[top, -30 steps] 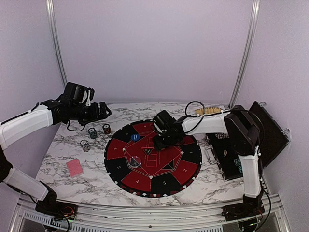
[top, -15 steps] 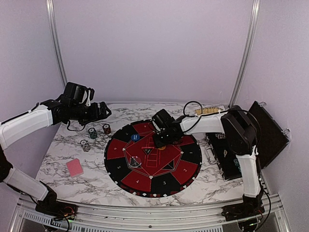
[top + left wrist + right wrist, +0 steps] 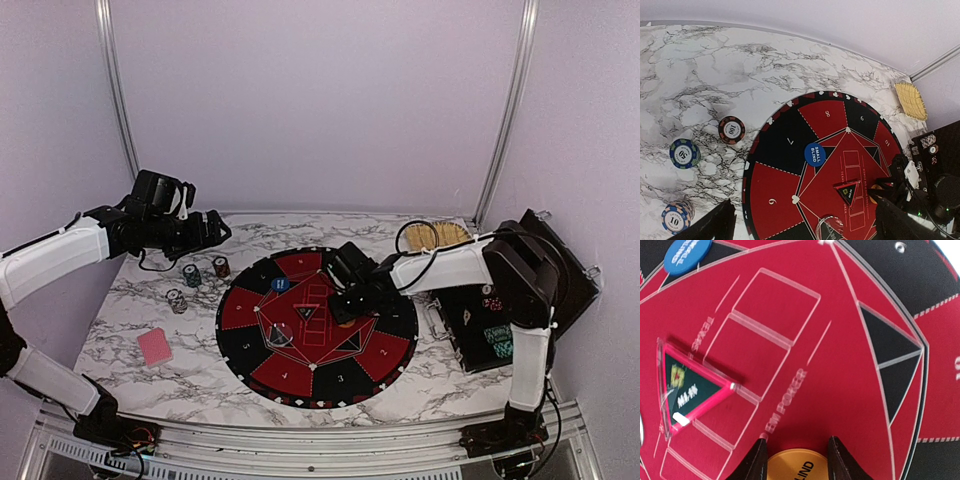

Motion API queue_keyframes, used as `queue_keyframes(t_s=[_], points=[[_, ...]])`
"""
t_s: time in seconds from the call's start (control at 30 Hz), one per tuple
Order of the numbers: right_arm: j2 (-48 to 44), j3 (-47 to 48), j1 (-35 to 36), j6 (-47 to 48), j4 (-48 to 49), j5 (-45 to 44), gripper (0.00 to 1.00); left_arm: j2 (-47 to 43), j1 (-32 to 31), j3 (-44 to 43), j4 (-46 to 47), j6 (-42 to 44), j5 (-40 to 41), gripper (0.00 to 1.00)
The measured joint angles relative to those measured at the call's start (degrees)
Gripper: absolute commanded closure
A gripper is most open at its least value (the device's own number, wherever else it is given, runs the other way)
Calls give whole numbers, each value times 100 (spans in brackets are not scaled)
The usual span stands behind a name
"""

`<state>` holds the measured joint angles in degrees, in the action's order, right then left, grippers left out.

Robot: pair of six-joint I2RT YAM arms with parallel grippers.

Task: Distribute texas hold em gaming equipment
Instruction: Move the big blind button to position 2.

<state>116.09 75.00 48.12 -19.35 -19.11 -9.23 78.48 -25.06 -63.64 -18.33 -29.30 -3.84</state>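
Note:
My right gripper sits low over the red centre of the round mat, its fingers shut against both sides of an orange button marked "BLIND". A blue "SMALL BLIND" button lies on the mat's far left part, and a clear button on its near left. Three poker chip stacks stand on the marble left of the mat. A pink-backed card lies at the near left. My left gripper hovers open and empty above the chips.
A red-edged triangular marker lies on the mat just left of my right gripper. The open black case stands at the right edge. A yellow woven piece lies at the back right. White walls close in the table.
My right gripper has closed in on the orange button and moved right and nearer over the mat. The left arm has not moved.

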Motion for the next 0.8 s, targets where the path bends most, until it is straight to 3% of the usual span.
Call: queue_keyframes(t_s=[0.37, 0.8], points=[[-503, -743, 483, -702, 164, -151, 60, 0, 0, 0, 2, -9, -79, 1], [-848, -1196, 584, -970, 195, -166, 60, 0, 0, 0, 4, -11, -127, 1]])
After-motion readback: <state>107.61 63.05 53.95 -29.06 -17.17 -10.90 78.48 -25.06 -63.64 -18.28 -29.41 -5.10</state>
